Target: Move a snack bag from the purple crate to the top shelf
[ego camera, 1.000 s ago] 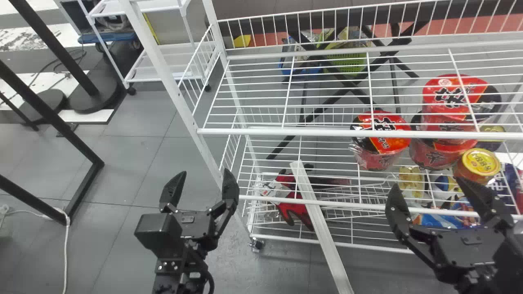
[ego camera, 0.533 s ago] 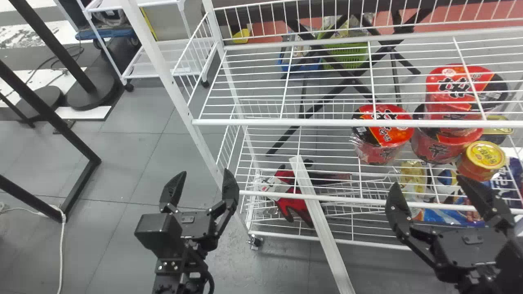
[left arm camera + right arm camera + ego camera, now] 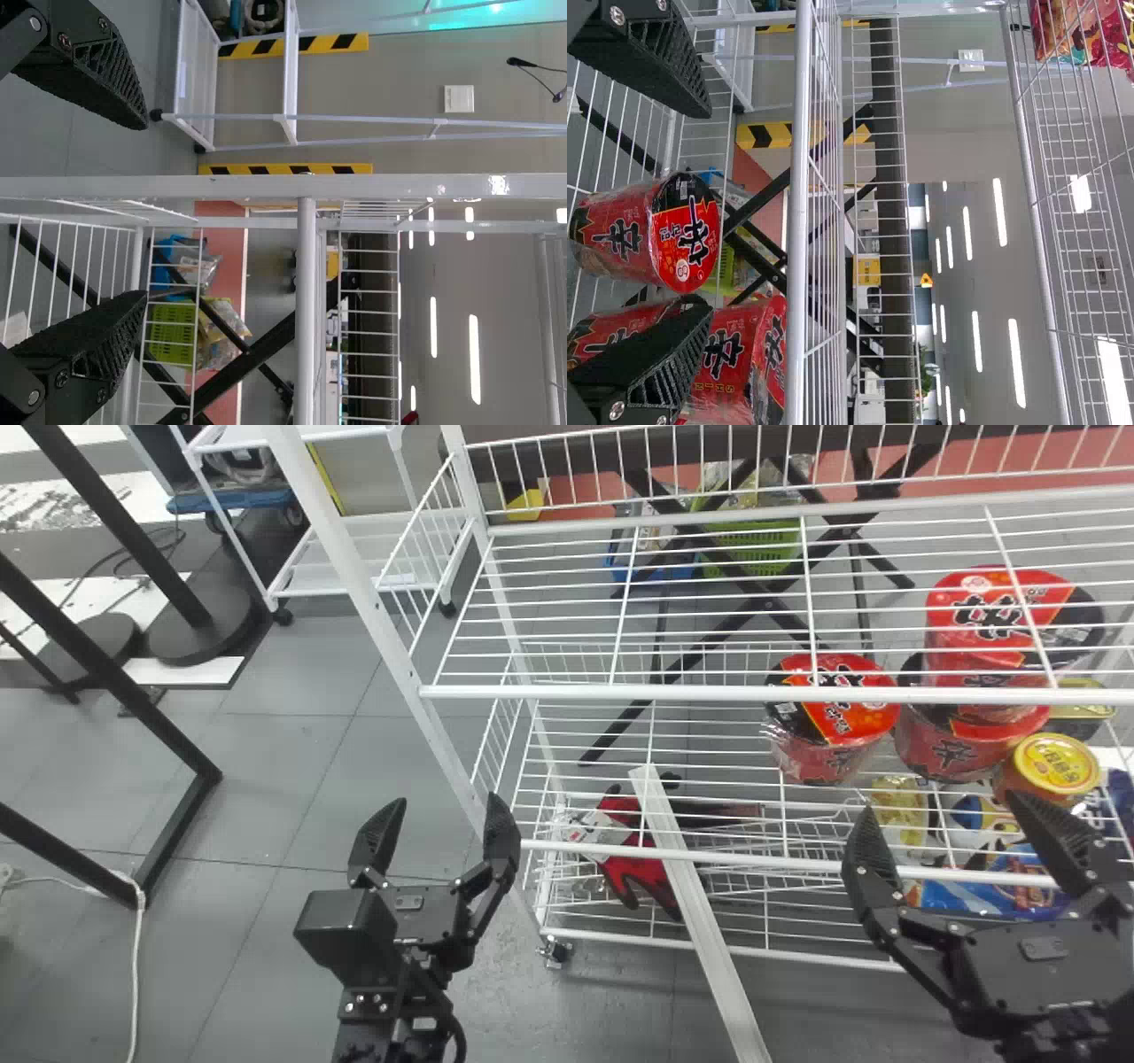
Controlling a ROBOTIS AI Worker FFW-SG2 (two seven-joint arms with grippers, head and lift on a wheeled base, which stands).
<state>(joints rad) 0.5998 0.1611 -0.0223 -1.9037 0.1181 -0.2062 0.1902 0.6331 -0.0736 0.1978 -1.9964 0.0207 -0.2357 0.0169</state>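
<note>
The right black two-fingered claw (image 3: 943, 804) has shifted slightly rightward, empty, its fingers apart; the left claw (image 3: 449, 800) waits open beside the white wire rack (image 3: 726, 693). High on that rack sits a red-and-pink patterned bag (image 3: 1085, 31), probably the task's snack, suggesting placement is finished.

The floor (image 3: 266, 779) was grey and seamed. A white cart (image 3: 291, 71) stood before a beige wall (image 3: 399, 84) bearing upright yellow-black strips (image 3: 332, 42). Ceiling lights (image 3: 474, 359) were lit.
</note>
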